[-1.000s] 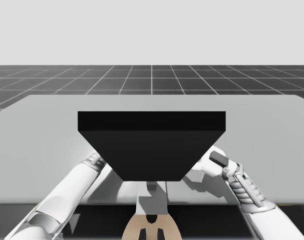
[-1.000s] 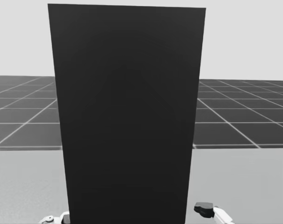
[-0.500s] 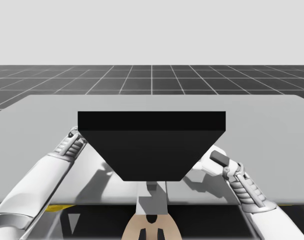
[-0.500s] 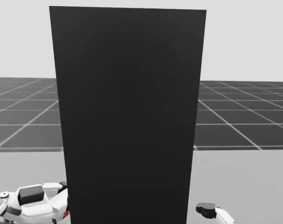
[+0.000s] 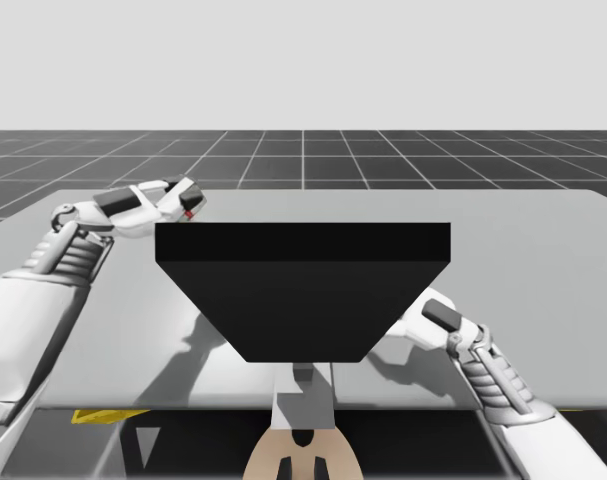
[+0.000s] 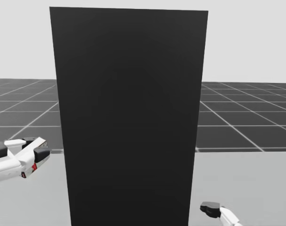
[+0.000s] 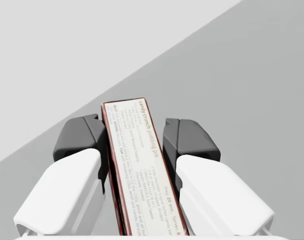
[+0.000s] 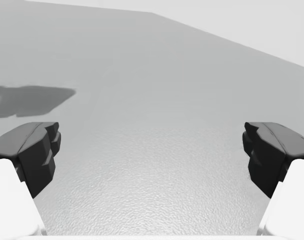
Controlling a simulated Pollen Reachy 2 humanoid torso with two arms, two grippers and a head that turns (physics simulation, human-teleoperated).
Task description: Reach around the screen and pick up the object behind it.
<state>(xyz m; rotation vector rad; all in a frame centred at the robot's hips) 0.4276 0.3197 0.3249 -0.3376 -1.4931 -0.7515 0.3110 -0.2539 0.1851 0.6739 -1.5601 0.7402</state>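
Box (image 7: 141, 170) first: slim, dark red along its edges, pale and printed on the narrow side facing the wrist camera. Had it pinched in my left gripper (image 7: 136, 137), both dark pads (image 7: 81, 140) pressed flat against two opposite faces, just a box's thickness apart, with its end a little past the fingertips. Held it clear of the grey table (image 5: 543, 260), out at the far left, just beside the upper left corner of the screen (image 5: 303, 290) in the high view and apart from it. Made out no more than a sliver of red under the fingers in the high and head views. Found the screen next, in the middle: tall, black, upright on the table, squarely across the head's line of sight. Could not see past it to the table's middle stretch in either wide view. Had my right gripper (image 8: 152, 150) further right, low over bare table by the screen's near right side, fingers spread wide and holding nothing. Lost part of that hand behind the screen's edge in the high view, and saw the arm cut off at the bottom edge in the head view.
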